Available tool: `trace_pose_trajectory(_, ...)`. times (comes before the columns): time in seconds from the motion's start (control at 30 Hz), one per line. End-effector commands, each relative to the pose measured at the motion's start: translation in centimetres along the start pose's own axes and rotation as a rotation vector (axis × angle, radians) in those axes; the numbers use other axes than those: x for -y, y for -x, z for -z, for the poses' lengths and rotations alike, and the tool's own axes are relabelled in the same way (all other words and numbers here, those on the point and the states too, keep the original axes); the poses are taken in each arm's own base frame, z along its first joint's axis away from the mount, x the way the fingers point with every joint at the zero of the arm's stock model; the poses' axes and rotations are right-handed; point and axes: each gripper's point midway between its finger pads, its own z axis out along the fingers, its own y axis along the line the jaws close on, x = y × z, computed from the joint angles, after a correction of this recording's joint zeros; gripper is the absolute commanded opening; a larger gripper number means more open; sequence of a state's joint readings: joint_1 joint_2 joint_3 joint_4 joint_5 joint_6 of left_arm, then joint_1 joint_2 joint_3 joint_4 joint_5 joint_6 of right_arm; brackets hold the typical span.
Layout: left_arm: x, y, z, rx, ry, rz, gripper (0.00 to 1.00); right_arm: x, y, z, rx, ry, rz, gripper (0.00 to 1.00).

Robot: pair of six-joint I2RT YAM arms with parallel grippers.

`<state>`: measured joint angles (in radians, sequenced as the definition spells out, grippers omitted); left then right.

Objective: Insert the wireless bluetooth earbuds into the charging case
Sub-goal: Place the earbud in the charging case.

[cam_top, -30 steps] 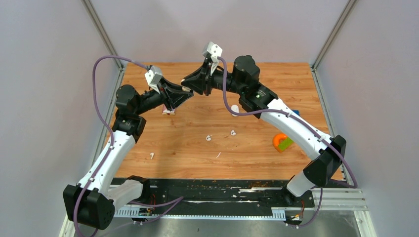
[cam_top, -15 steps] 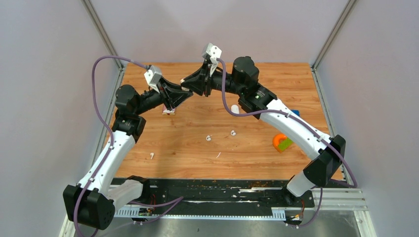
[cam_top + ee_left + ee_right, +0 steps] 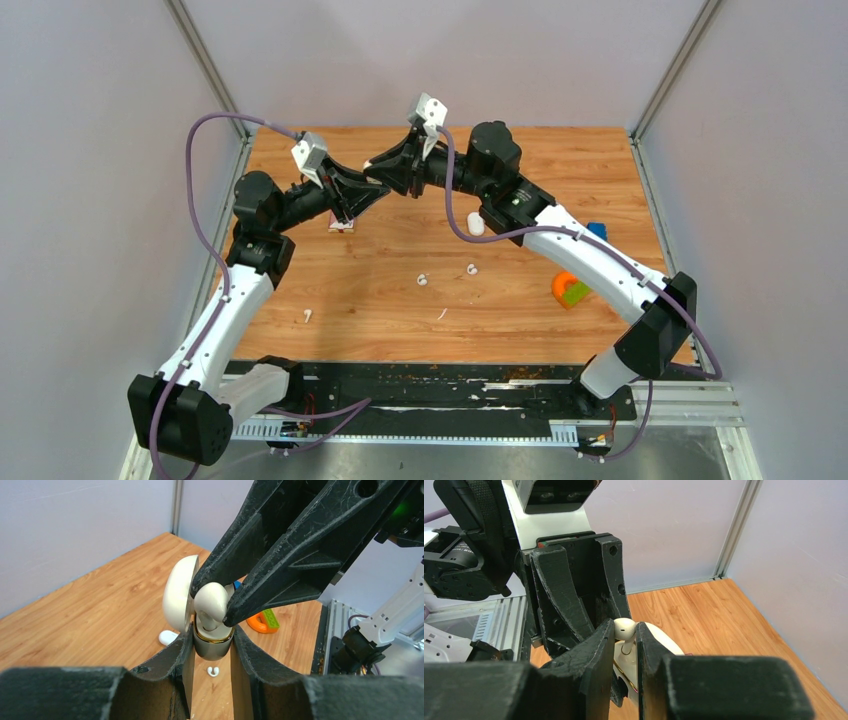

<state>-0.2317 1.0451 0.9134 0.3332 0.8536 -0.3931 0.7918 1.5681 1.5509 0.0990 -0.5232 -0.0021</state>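
One white earbud (image 3: 212, 602) is pinched between the two black fingers of the right tool (image 3: 624, 630), which is closed on it. The earbud sits directly over the mouth of the charging case (image 3: 214, 647), with its lower end at the gold rim. How far it reaches inside cannot be told. The case is a small dark cup, held upright and clamped between the fingers of the left tool (image 3: 214, 657), which is closed on its sides. Its white lid (image 3: 177, 600) stands open at 9 o'clock of the earbud in the left wrist view, touching the right tool's finger.

From the top camera, the two tools meet tip to tip above the wooden desk (image 3: 350, 290), at about 10 o'clock from its centre.

Three more earbuds lie loose on the desk. One (image 3: 471, 269) is just below centre at 6 o'clock, another (image 3: 422, 281) is near it at 7 o'clock, and a third (image 3: 307, 316) is well apart at 8 o'clock. A thin white sliver (image 3: 441, 314) lies near the front edge. A rounded white object (image 3: 475, 224) rests just above centre at 12 o'clock. An orange and green object (image 3: 570, 288) sits at 4 o'clock, beside the right arm.
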Motion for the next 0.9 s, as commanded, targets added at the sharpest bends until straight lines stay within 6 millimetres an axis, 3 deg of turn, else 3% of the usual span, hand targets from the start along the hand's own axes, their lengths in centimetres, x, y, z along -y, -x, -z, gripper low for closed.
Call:
trace_pose_trajectory(0.0,0.96,3.33,0.16,0.081,-0.013,-0.082,0.00,-0.72,0.40,0.24,0.013,0.010,0.037,0.08)
trace_pose_trajectory(0.87,0.34,3.18,0.32,0.081,0.006,-0.083,0.00,-0.23,0.21,0.79,0.000,-0.033,0.037,0.15)
